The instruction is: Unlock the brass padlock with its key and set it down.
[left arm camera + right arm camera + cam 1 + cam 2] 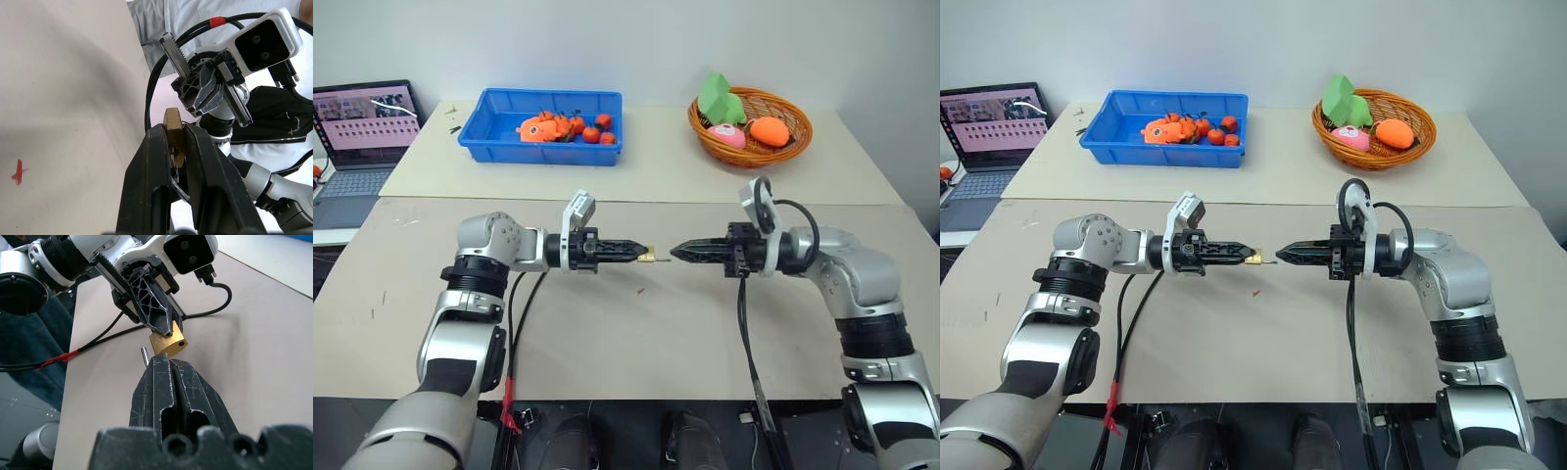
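Above desk's middle, my left gripper (641,254) pinches brass padlock (167,342), right gripper (677,254) shut and empty; misaligned = lock slips & drops.

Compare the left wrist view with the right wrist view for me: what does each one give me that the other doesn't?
Left wrist view: a red mark on the table and the brass padlock clamped between the left gripper's fingers. Right wrist view: the padlock's shackle-side face, plus a thin silvery tip, likely the padlock's open shackle, beside the tips of the shut right gripper. Both: the padlock, the opposite gripper facing in, and the beige table.
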`<action>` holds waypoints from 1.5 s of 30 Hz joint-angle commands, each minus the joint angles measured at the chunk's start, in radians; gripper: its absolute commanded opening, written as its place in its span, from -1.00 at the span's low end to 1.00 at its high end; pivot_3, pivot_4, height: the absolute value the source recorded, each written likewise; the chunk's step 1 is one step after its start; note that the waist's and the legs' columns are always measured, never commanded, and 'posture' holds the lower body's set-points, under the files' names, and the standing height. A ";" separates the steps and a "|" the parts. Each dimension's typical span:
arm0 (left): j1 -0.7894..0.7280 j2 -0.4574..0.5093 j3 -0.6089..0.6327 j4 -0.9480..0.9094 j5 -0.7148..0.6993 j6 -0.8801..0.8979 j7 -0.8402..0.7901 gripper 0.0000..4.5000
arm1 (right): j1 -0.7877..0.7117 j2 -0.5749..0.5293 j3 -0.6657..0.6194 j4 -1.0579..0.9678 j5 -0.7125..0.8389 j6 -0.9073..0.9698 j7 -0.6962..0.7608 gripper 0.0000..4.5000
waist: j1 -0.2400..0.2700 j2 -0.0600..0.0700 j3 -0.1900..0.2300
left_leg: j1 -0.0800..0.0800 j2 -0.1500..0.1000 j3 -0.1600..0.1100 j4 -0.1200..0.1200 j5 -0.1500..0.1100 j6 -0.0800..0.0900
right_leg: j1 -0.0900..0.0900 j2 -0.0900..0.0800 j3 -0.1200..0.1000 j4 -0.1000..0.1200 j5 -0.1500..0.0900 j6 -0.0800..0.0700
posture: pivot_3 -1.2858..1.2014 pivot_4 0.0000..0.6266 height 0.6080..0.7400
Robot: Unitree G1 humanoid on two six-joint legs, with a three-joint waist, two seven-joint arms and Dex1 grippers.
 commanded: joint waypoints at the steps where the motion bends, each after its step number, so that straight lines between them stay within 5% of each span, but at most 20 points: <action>1: -0.030 0.005 0.016 0.006 -0.004 -0.006 -0.010 -0.99 | 0.020 -0.002 -0.066 -0.062 0.042 -0.005 -0.047 -0.91 | 0.000 0.000 0.000 | 0.000 0.000 0.000 0.000 0.000 0.000 | 0.000 0.000 0.000 0.000 0.000 0.000 | 0.03 -0.52 0.28; 34: -0.027 0.011 0.020 0.006 0.003 -0.011 -0.010 -0.99 | 0.215 0.037 0.031 -0.247 0.033 -0.050 -0.193 -0.91 | 0.001 0.000 0.000 | 0.000 0.000 0.000 0.000 0.000 0.000 | 0.000 0.000 0.000 0.000 0.000 0.000 | 0.03 -0.52 0.28; 45: 0.088 0.144 -0.168 -0.116 0.093 -0.116 -0.121 -0.99 | 0.485 -0.049 -0.210 -0.442 0.172 -0.045 -0.222 -0.91 | 0.007 0.000 0.000 | 0.001 0.000 0.000 -0.001 0.000 0.000 | 0.001 0.000 0.001 -0.001 0.000 0.000 | 0.03 -0.52 0.28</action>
